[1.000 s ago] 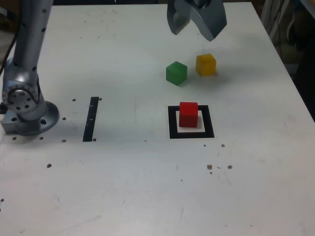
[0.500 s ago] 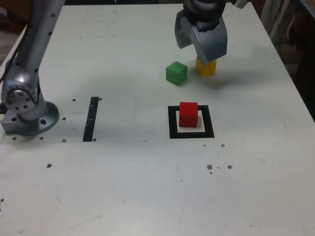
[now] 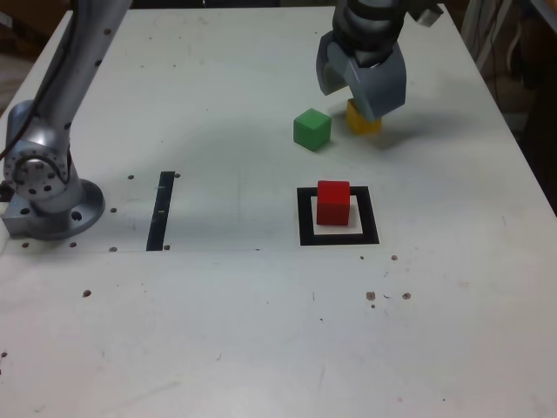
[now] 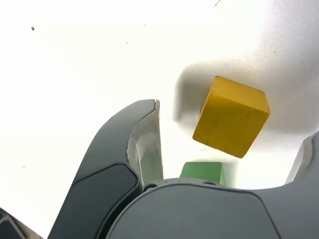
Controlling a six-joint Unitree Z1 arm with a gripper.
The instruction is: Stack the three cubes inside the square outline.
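The red cube (image 3: 333, 202) sits inside the square outline (image 3: 338, 216), on its pale centre, with nothing stacked on it. The green cube (image 3: 312, 129) rests on the table (image 3: 261, 331) beyond the outline, well apart from it. The yellow cube (image 3: 359, 121) lies just beside the green one, toward the exterior view's right, and is partly hidden there by the gripper (image 3: 362, 80).

The gripper hangs directly over the yellow cube with its jaws spread wide. In the wrist view the yellow cube (image 4: 231, 116) lies between the two fingers (image 4: 144, 144), clear of both, turned at an angle to them; a sliver of the green cube (image 4: 201, 171) shows at the gripper body's edge. Nothing is held.

A thin black tape strip (image 3: 161, 210) lies toward the exterior view's left, near the arm's base (image 3: 48, 196).
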